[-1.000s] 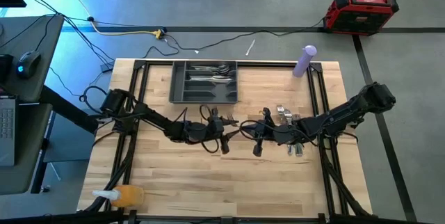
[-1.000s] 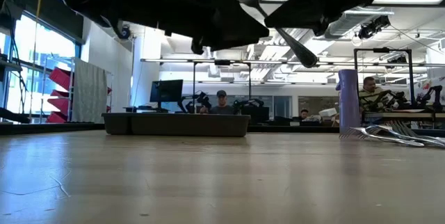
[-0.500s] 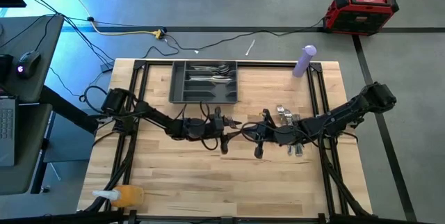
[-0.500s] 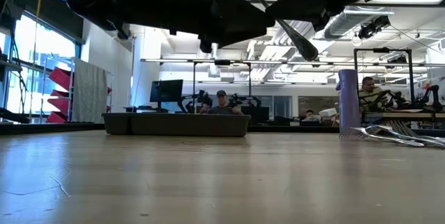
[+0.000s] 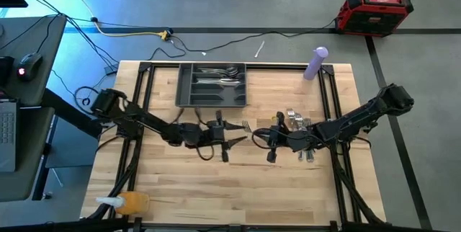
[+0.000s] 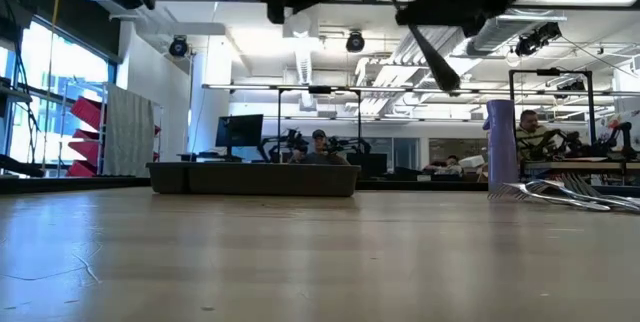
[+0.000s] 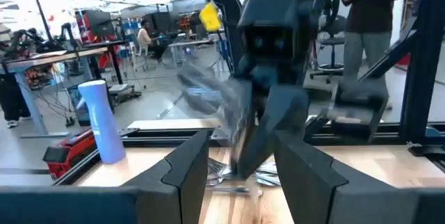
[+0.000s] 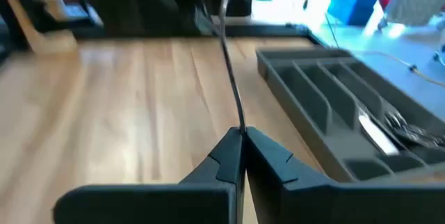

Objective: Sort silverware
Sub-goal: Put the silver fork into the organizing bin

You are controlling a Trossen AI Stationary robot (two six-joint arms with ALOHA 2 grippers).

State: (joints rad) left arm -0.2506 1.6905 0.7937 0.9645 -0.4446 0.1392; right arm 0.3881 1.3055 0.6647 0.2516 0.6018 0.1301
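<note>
My right gripper (image 5: 259,137) is shut on a silver fork (image 8: 231,57) above the middle of the table. The fork's head (image 5: 245,125) points toward my left gripper (image 5: 232,130), which faces it level. In the left wrist view the blurred fork head (image 7: 229,116) shows in the gap ahead of my left gripper (image 7: 242,140), whose fingers are apart; I cannot tell whether they touch it. The dark grey tray (image 5: 184,88) at the far edge holds some silverware (image 5: 220,73). More silverware (image 5: 299,120) lies on the table under my right arm. My right gripper pinches the fork's slim handle (image 8: 240,128) between its two fingertips. The handle runs across the fingers, its end hanging below them, and curves up at the head. The fork is lifted clear of the table.
A purple bottle (image 5: 315,63) stands at the far right corner and an orange bottle (image 5: 131,203) lies at the near left corner. In the low view the loose silverware (image 6: 560,192) lies at the right. Bare wood lies near the front edge.
My left gripper has risen, going out of the top of the low view, and has turned a little. My right gripper keeps the fork, whose head has shifted slightly toward the table's right edge.
</note>
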